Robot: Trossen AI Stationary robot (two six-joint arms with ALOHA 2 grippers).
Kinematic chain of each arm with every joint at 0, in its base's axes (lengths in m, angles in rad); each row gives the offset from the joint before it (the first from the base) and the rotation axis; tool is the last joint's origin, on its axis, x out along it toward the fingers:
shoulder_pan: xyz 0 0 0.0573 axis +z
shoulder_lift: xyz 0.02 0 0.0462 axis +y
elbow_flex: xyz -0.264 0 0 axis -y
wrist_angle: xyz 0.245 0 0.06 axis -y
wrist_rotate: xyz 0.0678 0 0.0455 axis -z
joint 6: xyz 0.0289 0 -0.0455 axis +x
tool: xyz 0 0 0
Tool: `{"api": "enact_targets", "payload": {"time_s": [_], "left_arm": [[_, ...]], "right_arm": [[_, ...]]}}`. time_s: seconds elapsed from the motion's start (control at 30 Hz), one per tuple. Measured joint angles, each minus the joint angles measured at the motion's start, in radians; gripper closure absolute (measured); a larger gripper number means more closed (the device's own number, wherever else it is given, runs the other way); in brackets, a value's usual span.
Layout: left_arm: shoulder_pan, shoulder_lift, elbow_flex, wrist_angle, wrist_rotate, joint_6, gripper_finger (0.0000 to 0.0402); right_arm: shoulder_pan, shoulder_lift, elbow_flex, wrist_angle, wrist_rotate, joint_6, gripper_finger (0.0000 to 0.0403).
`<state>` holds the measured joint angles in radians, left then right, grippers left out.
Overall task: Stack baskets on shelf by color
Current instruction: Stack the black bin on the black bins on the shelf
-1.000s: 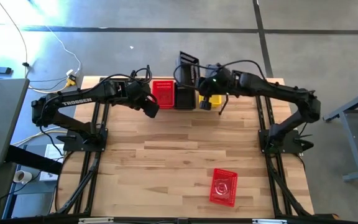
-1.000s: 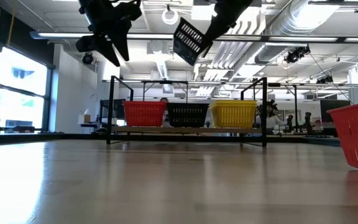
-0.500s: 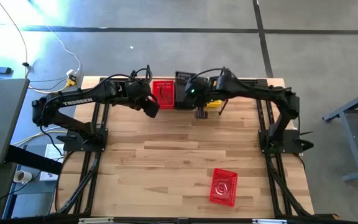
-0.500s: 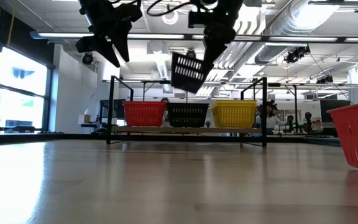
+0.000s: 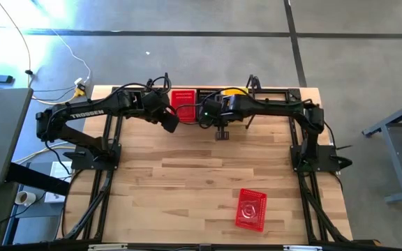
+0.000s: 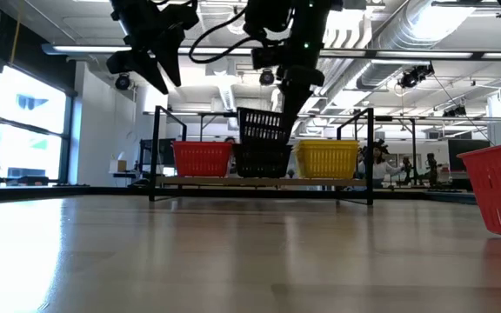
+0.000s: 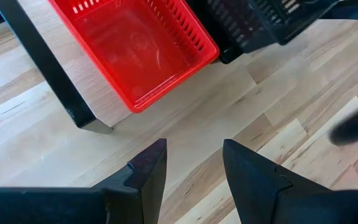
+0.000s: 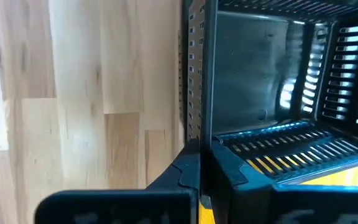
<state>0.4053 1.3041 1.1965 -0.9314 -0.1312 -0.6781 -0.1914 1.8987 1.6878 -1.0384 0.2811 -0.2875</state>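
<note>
R gripper (image 6: 278, 111), jaws clamped on the rim wall of a black rectangular plastic mesh basket (image 6: 263, 127), holds it above a second black mesh basket (image 6: 262, 162) at the middle of the light wooden plank shelf with black wire end frames (image 6: 259, 182); the carried one sits partly into the lower one, full seating cannot be told. Shelf lies at 12 o'clock on the table in the high view. On it, a red mesh basket (image 6: 202, 159) stands at 9 o'clock from the black stack and a yellow mesh basket (image 6: 326, 160) at 3 o'clock, both just beside it. L gripper (image 7: 194, 165) hovers w/ jaws apart and empty, over bare table near the red one. A loose red mesh basket (image 5: 250, 208) rests at approx. 5 o'clock on the table, well apart from the shelf. Handling, judged: baskets look light, thin-walled, somewhat flexible; smooth plastic may slip. Take hold on the stiffer top rim of a short wall, pinching inside/outside. Tapered sides should self-centre when nesting; keep level to avoid jamming.
</note>
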Motion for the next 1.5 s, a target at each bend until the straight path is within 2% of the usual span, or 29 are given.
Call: {"api": "enact_targets", "payload": {"time_s": [0.53, 1.13, 1.23, 1.5], "left_arm": [[0.000, 0.000, 0.000, 0.000, 0.000, 0.003, 0.0255], [0.000, 0.000, 0.000, 0.000, -0.001, 0.027, 0.0255], [0.000, 0.000, 0.000, 0.000, -0.001, 0.027, 0.0255], [0.000, 0.000, 0.000, 0.000, -0.003, 0.027, 0.0255]], "right_arm": [[-0.056, 0.016, -0.001, -0.019, -0.001, -0.009, 0.0403], [-0.057, 0.020, -0.001, 0.008, -0.023, -0.075, 0.0402], [-0.057, 0.020, -0.001, 0.013, -0.016, -0.088, 0.0391], [-0.063, 0.020, -0.001, 0.023, 0.008, -0.078, 0.0324]]}}
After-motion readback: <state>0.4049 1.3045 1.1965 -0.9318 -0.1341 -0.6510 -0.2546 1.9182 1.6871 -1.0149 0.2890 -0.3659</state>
